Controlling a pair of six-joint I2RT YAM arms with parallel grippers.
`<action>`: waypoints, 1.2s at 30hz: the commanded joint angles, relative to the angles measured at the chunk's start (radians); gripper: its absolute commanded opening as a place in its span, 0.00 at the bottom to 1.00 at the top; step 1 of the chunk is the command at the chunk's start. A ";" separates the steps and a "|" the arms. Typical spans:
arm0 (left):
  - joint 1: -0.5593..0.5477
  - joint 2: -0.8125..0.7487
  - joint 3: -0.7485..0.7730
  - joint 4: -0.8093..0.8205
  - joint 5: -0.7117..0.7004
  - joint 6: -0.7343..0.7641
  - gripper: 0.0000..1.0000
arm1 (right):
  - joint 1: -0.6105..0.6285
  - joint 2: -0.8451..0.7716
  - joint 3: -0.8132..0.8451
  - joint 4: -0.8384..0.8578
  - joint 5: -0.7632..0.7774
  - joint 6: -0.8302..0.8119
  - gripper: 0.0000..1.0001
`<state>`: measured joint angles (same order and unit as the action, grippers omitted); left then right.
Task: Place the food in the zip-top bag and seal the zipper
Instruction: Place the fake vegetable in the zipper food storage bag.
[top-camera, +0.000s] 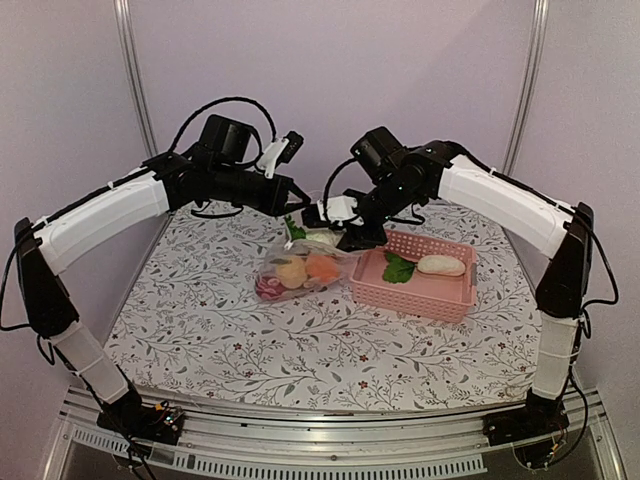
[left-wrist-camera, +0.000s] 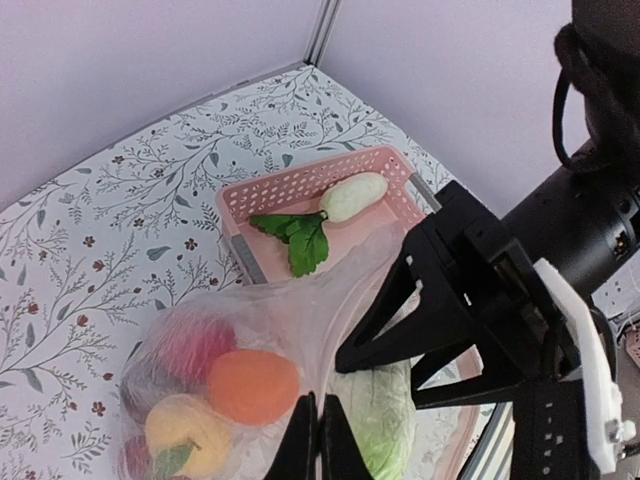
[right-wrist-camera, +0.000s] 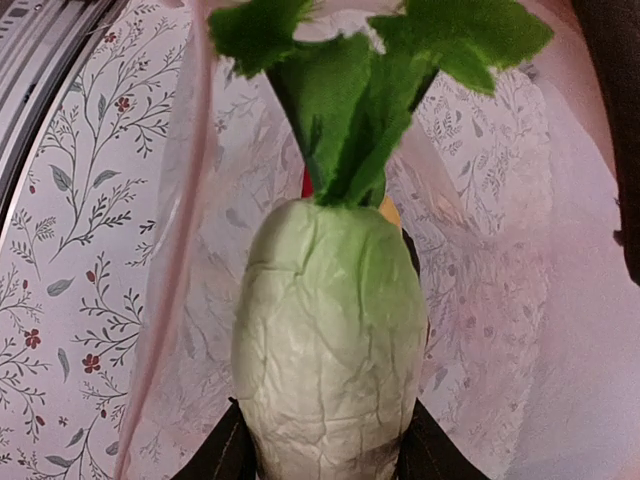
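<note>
The zip-top bag lies left of the pink basket, with orange, yellow and red food inside. My left gripper is shut on the bag's upper film and holds the mouth up; in the top view it sits at the bag's far edge. My right gripper is shut on a pale green-white vegetable with green leaves, held in the bag's mouth. The pinkish zipper runs along the mouth edge.
The pink basket stands right of the bag and holds a white oblong with green leaves. Lilac walls close the back and sides. Both arms meet over the far middle of the flowered tablecloth.
</note>
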<state>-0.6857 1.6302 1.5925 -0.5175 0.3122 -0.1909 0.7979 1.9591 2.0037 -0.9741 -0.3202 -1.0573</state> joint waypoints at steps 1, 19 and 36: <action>0.015 0.026 0.024 -0.005 0.025 0.004 0.00 | 0.042 0.037 0.031 -0.017 0.159 -0.004 0.14; 0.035 0.035 0.013 -0.003 0.025 0.020 0.00 | 0.080 -0.054 0.004 0.052 0.124 -0.046 0.69; 0.053 0.037 -0.013 0.004 0.024 0.022 0.00 | 0.079 -0.116 0.062 -0.073 -0.144 0.067 0.61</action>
<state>-0.6510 1.6520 1.5959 -0.5144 0.3328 -0.1829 0.8707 1.8763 2.0514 -0.9577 -0.3294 -1.0302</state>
